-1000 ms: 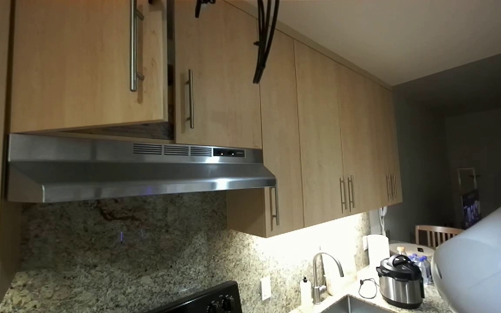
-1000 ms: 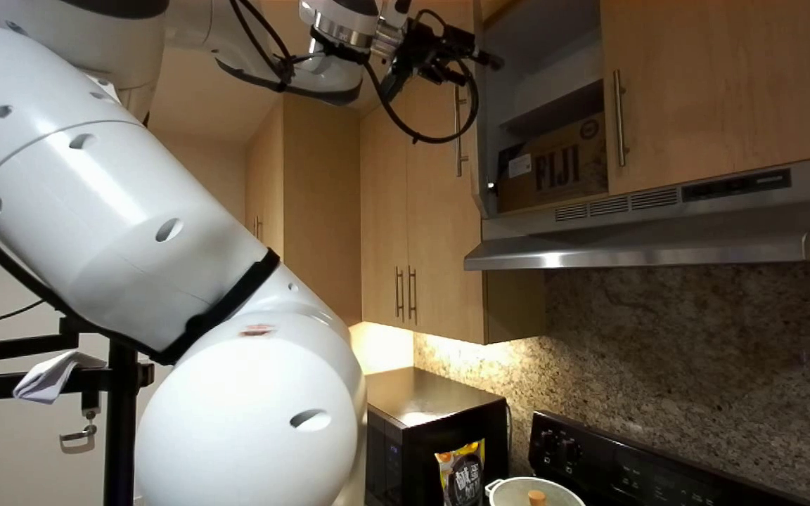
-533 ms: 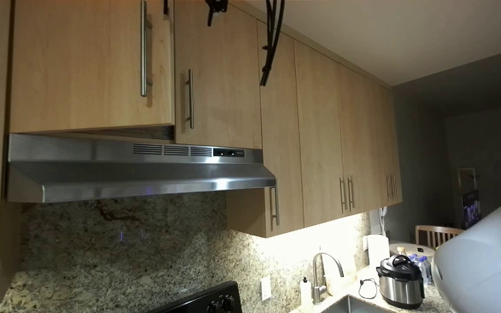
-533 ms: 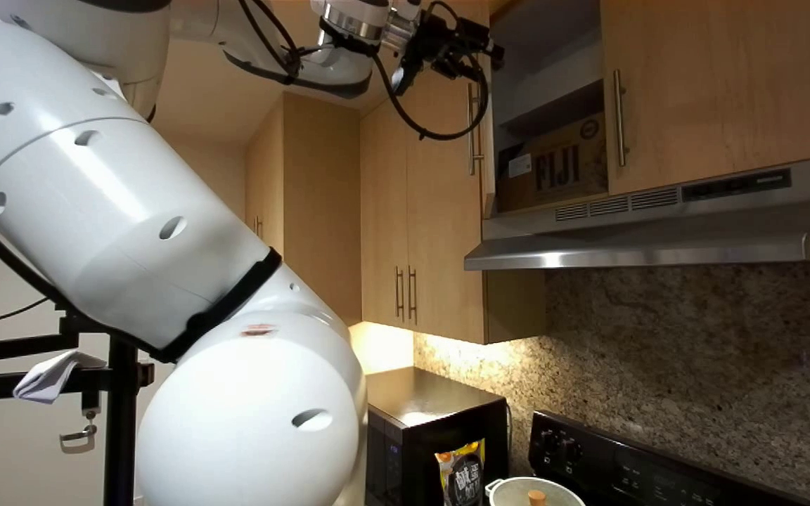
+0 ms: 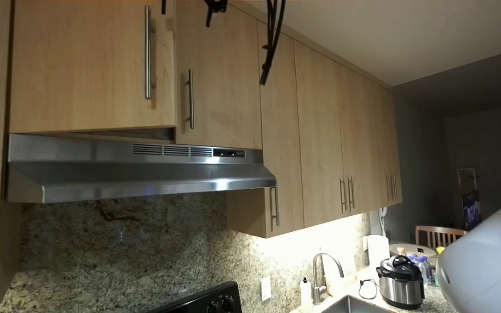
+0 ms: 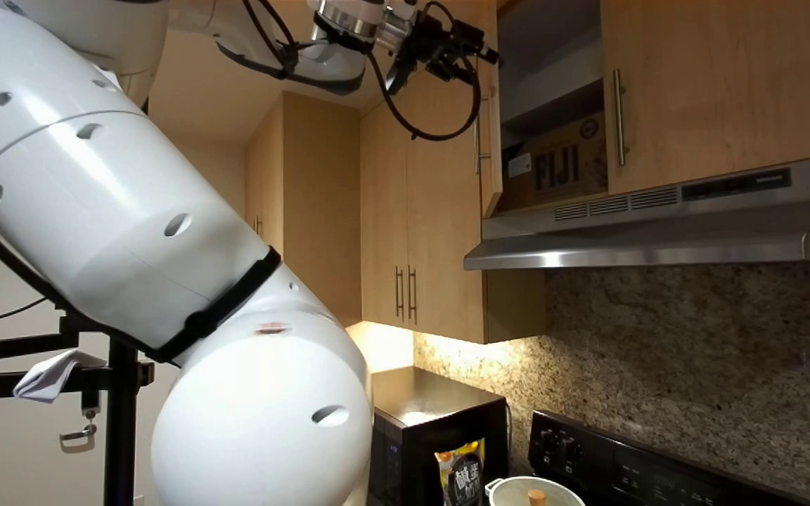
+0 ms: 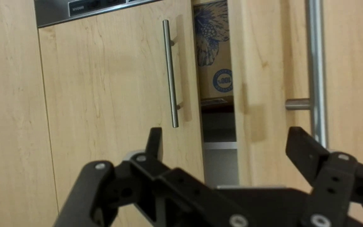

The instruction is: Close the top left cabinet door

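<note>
The top left cabinet door (image 5: 81, 65) is a light-wood panel with a vertical silver handle (image 5: 148, 52) near its right edge. It stands ajar, with a dark gap along its bottom. In an exterior view the door (image 6: 491, 154) shows nearly edge-on. In the wrist view it fills the right side (image 7: 263, 157), beside a narrow gap. My gripper (image 7: 225, 132) is open and empty. One finger is before this door, near its handle; the other is before the neighbouring door. Whether a finger touches the door cannot be told. The gripper also shows in both exterior views (image 6: 491, 56) (image 5: 186, 11).
The neighbouring short door (image 5: 220, 87) is shut, with its handle at its left edge. A FIJI box (image 6: 560, 169) sits inside the open cabinet. A steel range hood (image 5: 137, 174) is below. Taller doors (image 5: 320, 143) run to the right. A cable (image 6: 447, 137) hangs from the gripper.
The door has swung further toward its frame and its gap has narrowed. The gripper moved toward the cabinet with it, then drew back slightly in the last half second.
</note>
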